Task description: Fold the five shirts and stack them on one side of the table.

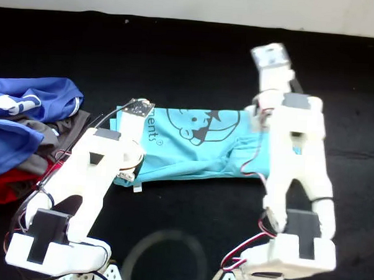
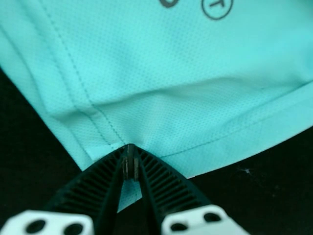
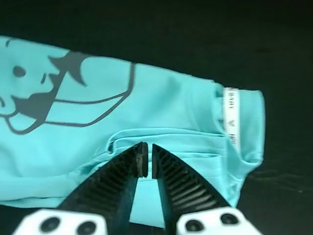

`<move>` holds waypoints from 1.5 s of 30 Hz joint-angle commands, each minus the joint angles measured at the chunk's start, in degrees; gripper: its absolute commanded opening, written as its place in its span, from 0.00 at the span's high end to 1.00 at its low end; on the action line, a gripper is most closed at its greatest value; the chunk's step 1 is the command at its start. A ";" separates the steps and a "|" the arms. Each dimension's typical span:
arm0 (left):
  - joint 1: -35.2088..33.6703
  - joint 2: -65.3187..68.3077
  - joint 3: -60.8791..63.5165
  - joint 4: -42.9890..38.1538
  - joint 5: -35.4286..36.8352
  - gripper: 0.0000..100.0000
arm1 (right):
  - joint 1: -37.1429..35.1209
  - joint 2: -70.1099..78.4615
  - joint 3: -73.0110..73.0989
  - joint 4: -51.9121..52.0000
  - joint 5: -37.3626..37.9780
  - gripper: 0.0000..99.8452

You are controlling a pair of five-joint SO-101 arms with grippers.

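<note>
A teal shirt (image 1: 193, 146) with a dark animal print lies folded into a long strip across the middle of the black table. In the left wrist view my left gripper (image 2: 130, 165) is shut on the teal shirt's (image 2: 161, 88) stitched hem, with a bit of cloth pinched between the ribbed fingers (image 2: 161, 178). My right gripper (image 3: 146, 159) is held above a pleat of the teal shirt (image 3: 161, 107) near the collar label (image 3: 230, 115). From above, the left arm (image 1: 99, 167) covers the strip's left end and the right arm (image 1: 295, 151) covers its right end.
A loose pile of shirts, blue (image 1: 27, 108), grey (image 1: 47, 149) and red (image 1: 8, 185), sits at the table's left edge. Bare black table (image 1: 197, 60) stretches behind the teal shirt. A faint round mark (image 1: 166, 257) shows between the two arm bases.
</note>
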 commanded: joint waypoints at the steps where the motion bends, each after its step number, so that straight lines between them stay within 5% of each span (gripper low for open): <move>1: -0.92 0.48 -0.57 -0.79 0.53 0.99 | 7.34 -1.80 -0.22 -6.55 -0.62 0.97; 11: -0.84 0.48 -0.57 -0.79 0.53 0.99 | 11.38 14.73 4.70 -23.16 -0.62 0.97; 17: -0.84 0.48 -0.57 -0.70 0.53 0.99 | 16.57 19.12 0.22 -23.87 -0.79 0.97; 27: -1.19 -0.22 -2.68 0.44 0.53 0.99 | 16.48 11.47 -12.88 -3.91 -0.79 0.97; 35: -6.73 -0.13 -23.87 23.30 0.53 0.98 | 15.96 2.24 -15.16 8.75 -0.53 0.97; 41: -12.18 0.57 -32.40 27.34 0.62 0.79 | 15.08 -3.03 -15.16 16.13 -0.26 0.97; 45: -11.56 4.09 -32.84 24.88 1.85 0.79 | 11.91 -7.25 -15.16 23.08 2.81 0.97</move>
